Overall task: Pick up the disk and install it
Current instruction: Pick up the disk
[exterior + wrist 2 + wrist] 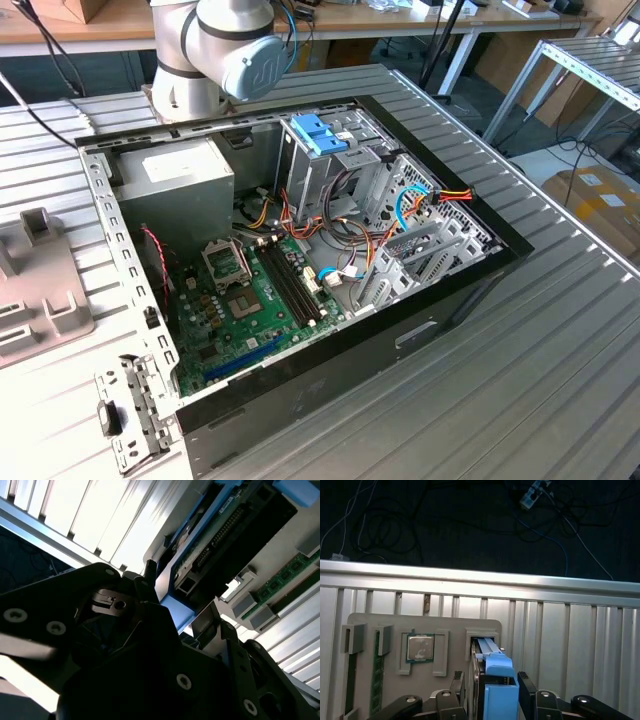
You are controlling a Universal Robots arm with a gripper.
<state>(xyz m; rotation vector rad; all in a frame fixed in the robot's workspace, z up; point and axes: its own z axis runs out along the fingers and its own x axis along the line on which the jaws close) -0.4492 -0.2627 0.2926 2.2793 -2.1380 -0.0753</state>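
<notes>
About to clamp the disk (499,695) edge-on; hand (491,679) at the grey holder (370,625).

The disk (497,677) stands in the parts holder's (420,624) slot beside the CPU (420,647), the gripper (492,685) open around it, on the table (570,630).

No text can be read with certainty. In the exterior view the grey power supply box (190,190) carries a white label (172,165), but its print is too small to make out. The cardboard box (600,215) at the exterior view's right has pale stickers, also unreadable. The disk (492,680), seen edge-on in the first wrist view, shows no legible print.
</notes>
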